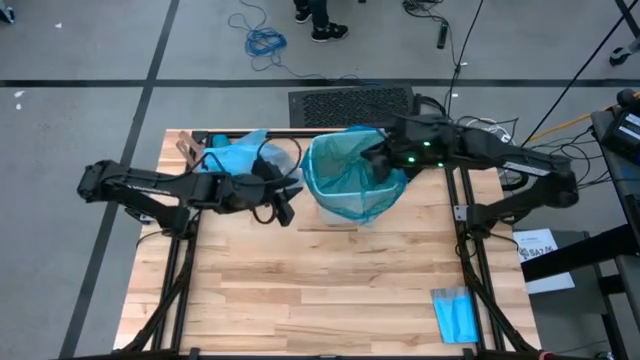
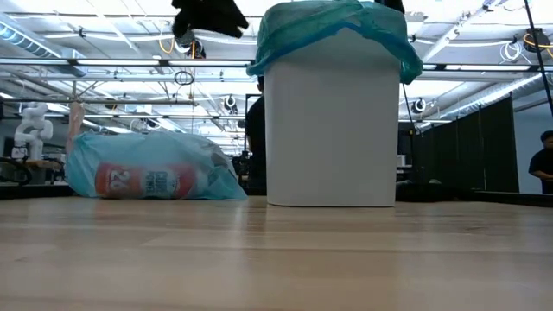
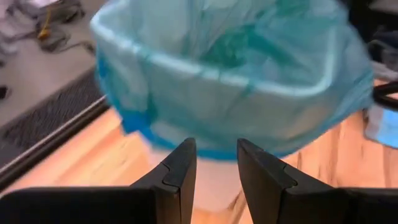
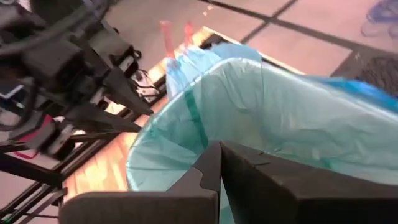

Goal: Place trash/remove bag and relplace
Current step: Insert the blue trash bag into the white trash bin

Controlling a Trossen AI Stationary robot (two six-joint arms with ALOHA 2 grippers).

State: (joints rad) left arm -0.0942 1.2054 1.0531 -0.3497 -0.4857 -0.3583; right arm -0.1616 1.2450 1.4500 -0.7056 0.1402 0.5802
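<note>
Bare wooden table (image 2: 276,259), white bin (image 2: 333,130) behind; left tool (image 3: 216,163) part-open, empty; right tool (image 4: 221,163) closed.

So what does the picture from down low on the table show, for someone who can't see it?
A white bin lined with a teal-green bag stands on a wooden table. To its left lies a full light-blue bag with a red-and-white bottle showing through. A dark robot part hangs overhead.

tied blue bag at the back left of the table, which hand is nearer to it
Left. The left hand hangs just in front of the tied blue bag, between it and the bin. The right hand is over the right side of the bin's opening.
</note>
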